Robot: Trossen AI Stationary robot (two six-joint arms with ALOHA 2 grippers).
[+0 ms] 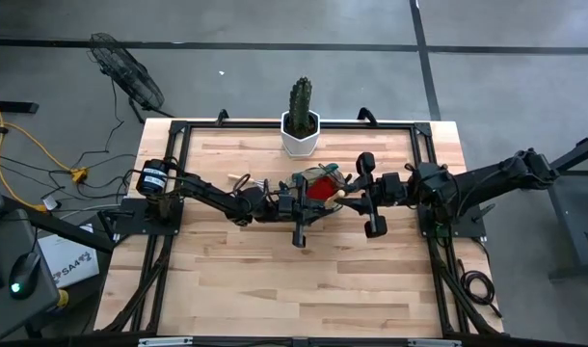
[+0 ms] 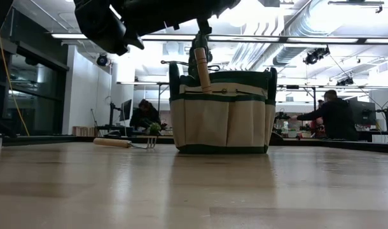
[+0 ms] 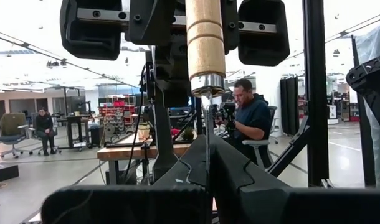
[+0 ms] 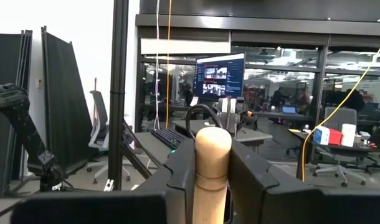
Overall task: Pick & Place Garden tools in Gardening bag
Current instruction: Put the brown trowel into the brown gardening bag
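The olive and tan gardening bag (image 2: 222, 121) stands mid-table, with a red glove (image 1: 320, 190) inside it. Both grippers meet over it on one wooden-handled garden tool (image 3: 205, 43), which stands upright with its handle up. My left gripper (image 3: 209, 149) comes from the table's left and is shut low on the tool. My right gripper (image 4: 213, 168) comes from the right and is shut on the handle. In the low view a wooden handle (image 2: 202, 70) slants at the bag's rim; I cannot tell whether it is the held one. My left gripper pinches the tool's thin metal part (image 3: 207, 127), just below the ferrule, between its two shut fingers. The fingers come from the table's left, slanting upward. The tool rises above them, handle end up. My right gripper pinches the wooden handle near its rounded free end (image 4: 213, 152), one finger (image 4: 180, 180) on each side. The fingers come roughly level from the table's right and lie across the handle. The handle stands upright between them.
A cactus in a white pot (image 1: 301, 120) stands at the far edge behind the bag. A mini rake (image 2: 127, 143) lies on the table to the bag's left. People sit and stand in the room beyond the table.
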